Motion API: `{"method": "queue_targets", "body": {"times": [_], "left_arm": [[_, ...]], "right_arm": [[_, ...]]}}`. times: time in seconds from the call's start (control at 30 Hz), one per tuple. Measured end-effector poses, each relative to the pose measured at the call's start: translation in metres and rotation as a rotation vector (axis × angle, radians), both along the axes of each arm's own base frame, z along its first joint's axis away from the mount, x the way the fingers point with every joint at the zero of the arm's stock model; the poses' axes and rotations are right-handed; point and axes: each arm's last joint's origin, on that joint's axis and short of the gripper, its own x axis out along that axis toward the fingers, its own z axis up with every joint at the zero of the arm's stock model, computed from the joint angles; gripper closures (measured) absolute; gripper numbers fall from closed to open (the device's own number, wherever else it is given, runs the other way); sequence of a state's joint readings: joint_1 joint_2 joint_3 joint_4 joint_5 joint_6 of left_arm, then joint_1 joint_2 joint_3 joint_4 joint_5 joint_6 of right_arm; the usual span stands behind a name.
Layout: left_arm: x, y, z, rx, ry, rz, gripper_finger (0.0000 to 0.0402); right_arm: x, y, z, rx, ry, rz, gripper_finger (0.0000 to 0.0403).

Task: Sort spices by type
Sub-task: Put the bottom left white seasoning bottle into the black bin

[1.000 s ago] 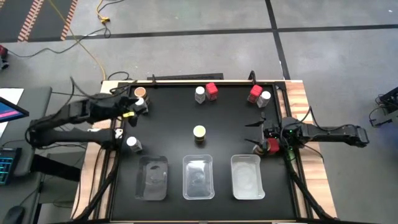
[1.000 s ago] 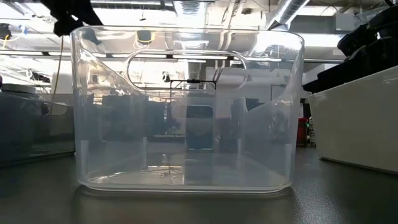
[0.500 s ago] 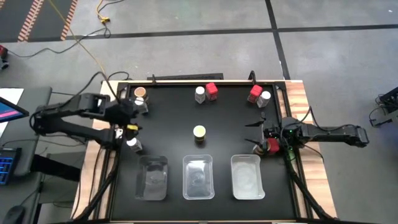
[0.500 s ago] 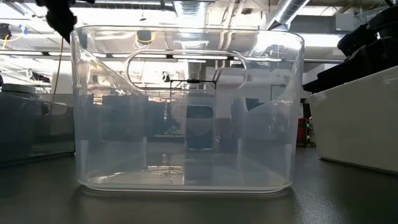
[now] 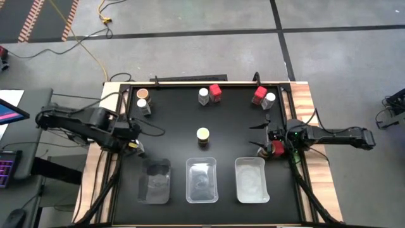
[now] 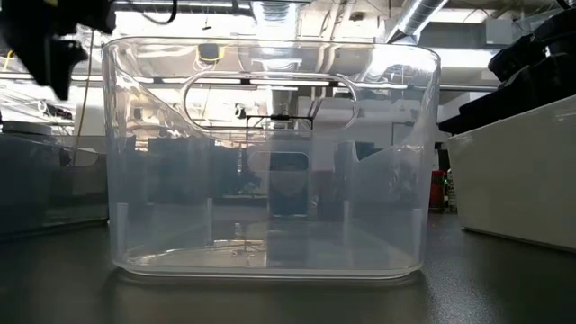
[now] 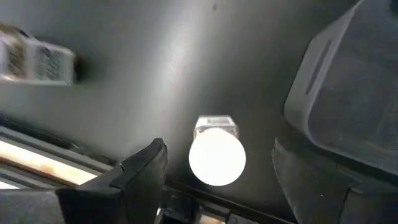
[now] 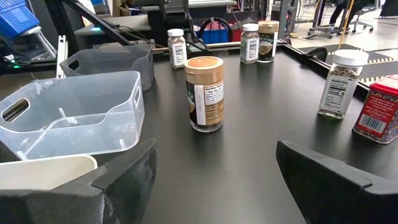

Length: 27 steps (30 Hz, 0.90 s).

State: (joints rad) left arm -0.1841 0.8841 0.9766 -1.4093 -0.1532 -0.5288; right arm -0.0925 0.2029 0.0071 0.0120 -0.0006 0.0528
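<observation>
Above a white-capped jar (image 7: 217,152) near the left edge of the black worktop (image 5: 234,120), the left end effector (image 5: 135,146) hangs with its fingers (image 7: 140,168) spread apart, one on each side of the round cap and not touching it. That jar stands just beside the leftmost clear tray (image 5: 155,180), on its far side. Farther back on the same side, a tan-lidded jar (image 5: 142,94) and a white-capped jar (image 5: 144,106) stand close together.

At the right edge, the right end effector (image 5: 266,136) rests low with its fingers (image 8: 127,174) wide apart and nothing between them; a red-capped jar (image 5: 276,148) sits just beside that arm. Out in front of it, at mid-worktop, a yellow-lidded jar (image 5: 202,135) stands upright and alone. Along the far edge, a white-capped jar (image 5: 203,95) touches or nearly touches a red square-capped jar (image 5: 216,92), and another red-capped jar (image 5: 259,95) pairs with a white-capped one (image 5: 269,100) near the right corner.

The middle tray (image 5: 202,180) and the right tray (image 5: 250,180) line the near edge, all three trays holding no jars.
</observation>
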Motion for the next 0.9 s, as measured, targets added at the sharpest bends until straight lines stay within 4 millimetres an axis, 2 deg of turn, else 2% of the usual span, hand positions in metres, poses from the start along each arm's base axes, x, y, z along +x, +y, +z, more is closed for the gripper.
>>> {"method": "queue_targets", "body": {"times": [0.17,0.43,0.9], "left_arm": [[0.003,-0.003,-0.023,-0.059,0.044,-0.02,0.0123],[0.004,-0.003,-0.051,-0.05,0.076,-0.046,0.0123],[0.006,-0.004,-0.082,-0.067,0.078,-0.06,0.0124]], "right_arm": [[0.0,0.0,0.0,0.0,0.0,0.0,0.0039],[0.0,0.0,0.0,0.0,0.0,0.0,0.0039],[0.0,0.0,0.0,0.0,0.0,0.0,0.0039]]}}
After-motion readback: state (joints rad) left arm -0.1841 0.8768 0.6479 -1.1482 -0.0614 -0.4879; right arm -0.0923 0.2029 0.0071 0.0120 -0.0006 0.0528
